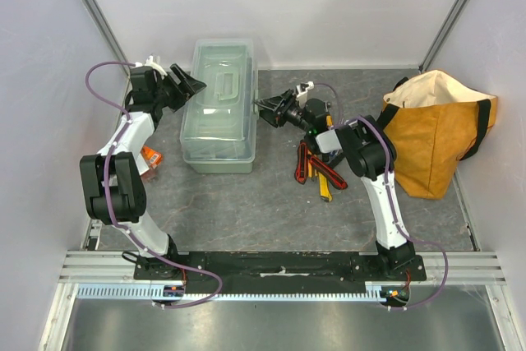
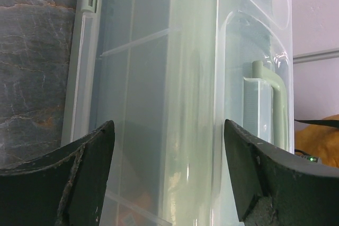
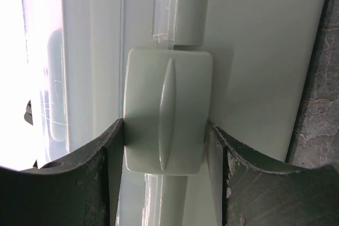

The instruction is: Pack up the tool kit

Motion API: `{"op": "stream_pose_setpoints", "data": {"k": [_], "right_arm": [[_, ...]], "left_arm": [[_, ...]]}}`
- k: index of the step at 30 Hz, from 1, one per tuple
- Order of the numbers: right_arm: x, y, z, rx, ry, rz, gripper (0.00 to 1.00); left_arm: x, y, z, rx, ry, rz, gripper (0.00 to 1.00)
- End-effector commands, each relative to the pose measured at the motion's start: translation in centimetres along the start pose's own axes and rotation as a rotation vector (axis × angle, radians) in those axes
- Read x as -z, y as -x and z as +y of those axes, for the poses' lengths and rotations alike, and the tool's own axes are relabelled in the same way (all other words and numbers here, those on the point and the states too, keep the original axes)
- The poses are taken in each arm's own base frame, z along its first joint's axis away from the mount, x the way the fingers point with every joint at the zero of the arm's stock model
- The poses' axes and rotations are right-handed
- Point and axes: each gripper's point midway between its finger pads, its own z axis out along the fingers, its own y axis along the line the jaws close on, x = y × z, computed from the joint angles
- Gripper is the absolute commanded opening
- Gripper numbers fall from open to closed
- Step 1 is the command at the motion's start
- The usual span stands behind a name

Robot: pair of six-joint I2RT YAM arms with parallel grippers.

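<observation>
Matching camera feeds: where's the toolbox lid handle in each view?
Top external: upper left-centre, lid handle mid-lid.
Left wrist: right of centre, running vertically.
Right wrist: not clearly visible; a latch sits between the jaws.
Shared landmark: the pale green toolbox.

Work surface: the table top (image 1: pixel 271 203) is a dark grey, stone-patterned sheet, matt, with faint rust veining. Enclosure: plain white panels form the back wall (image 1: pixel 279 6), left wall (image 1: pixel 37 80) and right wall (image 1: pixel 503 47). An aluminium post (image 1: pixel 90 2) stands at each rear corner. Near edge: slotted aluminium rail (image 1: pixel 279 262), perforated strip (image 1: pixel 279 292), bare sheet metal (image 1: pixel 279 326). Lighting is even and shadows are soft.
</observation>
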Motion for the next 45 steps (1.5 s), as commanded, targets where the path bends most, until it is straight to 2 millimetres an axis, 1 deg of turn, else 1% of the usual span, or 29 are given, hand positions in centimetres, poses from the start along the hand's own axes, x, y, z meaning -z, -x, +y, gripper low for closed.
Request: {"op": "stream_pose_setpoints", "data": {"k": [1,4,7,11,15,23,26,29,30,32,34,37,39,40,42,44,45], "right_arm": [[-1.5,-12.9,10.2,0.243,0.25,0.358,0.3],[-1.8,-12.3,9.7,0.269,0.199,0.331,0.27],[-2.1,-11.9,9.1,0.287,0.139,0.307,0.27],[-2.3,-11.2,8.8,0.303,0.094,0.279,0.27],[-2.4,-10.4,7.9,0.311,0.036,0.25,0.26],[-1.8,-8.7,7.7,0.295,0.011,0.193,0.26],[-1.1,-8.2,8.6,0.243,0.062,0.167,0.27],[-0.5,-7.1,9.9,0.16,0.147,0.127,0.28],[-0.3,-6.9,10.4,0.128,0.182,0.118,0.28],[0.3,-6.4,10.9,0.063,0.235,0.09,0.28],[1.0,-5.7,11.9,0.024,0.296,0.057,0.28],[1.2,-5.1,11.7,0.002,0.291,0.032,0.3],[1.6,-4.6,11.3,-0.008,0.277,0.01,0.32],[1.9,-4.4,11.0,-0.014,0.266,-0.003,0.36],[2.4,-4.0,9.9,-0.038,0.242,-0.023,0.49],[3.3,-3.5,9.1,-0.054,0.24,-0.053,0.67],[3.8,-3.3,9.1,-0.056,0.253,-0.071,0.78]], "left_arm": [[0.5,-15.1,3.5,0.154,0.122,0.5,0.83],[0.6,-15.1,4.1,0.149,0.15,0.497,0.83],[0.6,-15.2,4.6,0.142,0.179,0.494,0.83],[0.7,-15.4,5.3,0.137,0.21,0.492,0.82],[0.9,-15.6,5.9,0.129,0.238,0.49,0.82],[1.0,-15.0,6.9,0.121,0.313,0.461,0.82],[1.1,-14.7,7.4,0.121,0.351,0.448,0.82],[1.0,-14.5,7.6,0.132,0.37,0.439,0.82],[1.0,-14.5,7.8,0.14,0.38,0.439,0.82],[0.9,-14.4,8.0,0.148,0.393,0.433,0.82],[1.0,-14.4,8.1,0.156,0.406,0.432,0.81],[1.1,-14.1,8.4,0.156,0.429,0.42,0.81],[1.1,-13.9,8.6,0.159,0.441,0.411,0.81],[1.1,-13.8,8.6,0.163,0.443,0.409,0.81],[1.1,-13.6,8.6,0.166,0.444,0.402,0.81],[1.0,-13.4,8.6,0.171,0.445,0.398,0.81],[1.0,-13.3,8.6,0.171,0.444,0.395,0.81]]}}
